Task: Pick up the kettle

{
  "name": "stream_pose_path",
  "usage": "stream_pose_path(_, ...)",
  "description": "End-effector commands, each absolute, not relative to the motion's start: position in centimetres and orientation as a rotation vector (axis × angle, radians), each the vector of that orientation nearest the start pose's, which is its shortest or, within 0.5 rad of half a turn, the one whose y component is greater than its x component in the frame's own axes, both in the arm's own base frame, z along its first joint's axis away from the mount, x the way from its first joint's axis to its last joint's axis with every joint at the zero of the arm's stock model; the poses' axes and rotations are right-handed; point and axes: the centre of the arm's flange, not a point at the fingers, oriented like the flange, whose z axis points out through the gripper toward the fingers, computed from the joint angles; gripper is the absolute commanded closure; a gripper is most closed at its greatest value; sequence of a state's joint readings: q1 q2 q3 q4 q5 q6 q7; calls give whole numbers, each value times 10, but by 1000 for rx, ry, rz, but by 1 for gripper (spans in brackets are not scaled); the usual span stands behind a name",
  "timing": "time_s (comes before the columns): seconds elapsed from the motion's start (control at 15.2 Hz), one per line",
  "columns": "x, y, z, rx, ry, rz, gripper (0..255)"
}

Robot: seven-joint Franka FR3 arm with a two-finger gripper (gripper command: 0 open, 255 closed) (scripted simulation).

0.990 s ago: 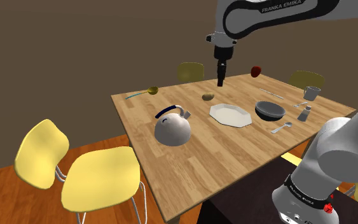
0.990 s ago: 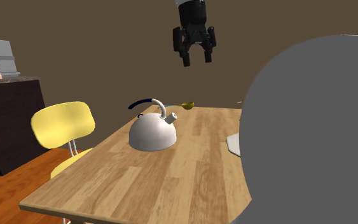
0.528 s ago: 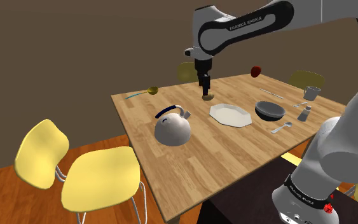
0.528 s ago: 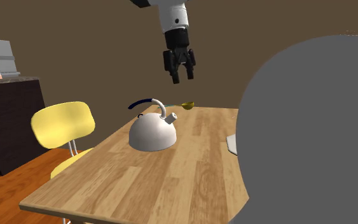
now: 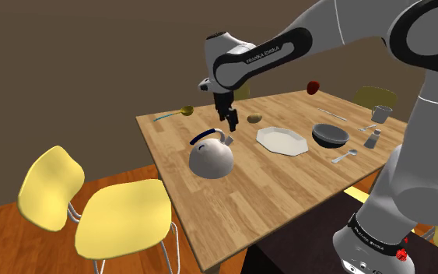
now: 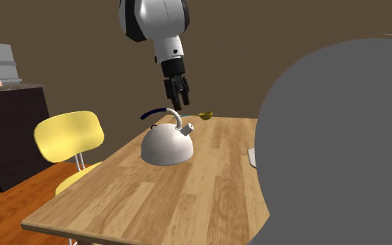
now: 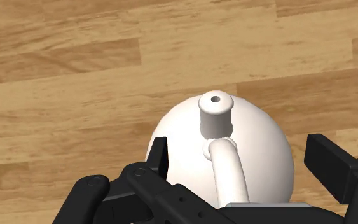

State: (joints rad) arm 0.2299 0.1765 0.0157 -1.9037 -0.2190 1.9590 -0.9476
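A white dome-shaped kettle (image 5: pixel 211 159) with a dark blue arched handle and a short spout stands on the wooden table (image 5: pixel 287 183), near its left side in the shoulder view. My black gripper (image 5: pixel 230 123) hangs open just above the kettle's handle, pointing down. In the second exterior view the gripper (image 6: pixel 176 101) hovers right over the kettle (image 6: pixel 166 145), close to the handle's top. Through the wrist view the kettle (image 7: pixel 190 137) lies below the gripper (image 7: pixel 242 159). The two fingers stand wide apart to either side of it, not touching.
A white plate (image 5: pixel 283 140), a dark bowl (image 5: pixel 330 135), a cup (image 5: pixel 381 114), cutlery and a red fruit (image 5: pixel 313 86) lie on the table's right part. A yellow spoon (image 5: pixel 184 110) rests at the far edge. Yellow chairs (image 5: pixel 92 206) stand at the left. My grey arm (image 6: pixel 340 146) looms large.
The arm has swung down and toward the shoulder view's left, from high over the table's far side to just above the kettle. The fingers stayed open.
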Motion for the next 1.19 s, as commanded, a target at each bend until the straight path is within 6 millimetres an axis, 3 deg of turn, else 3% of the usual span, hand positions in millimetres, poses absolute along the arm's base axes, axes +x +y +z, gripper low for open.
stream_pose_path(0.0, 577, 137, 384, -2573, -2014, 307, 0)
stream_pose_path(0.53, 577, 137, 349, -2573, -2014, 307, 0)
stream_pose_path(0.59, 577, 137, 349, -2573, -2013, 307, 255)
stream_pose_path(1.12, 576, 137, 349, -2573, -2013, 307, 255)
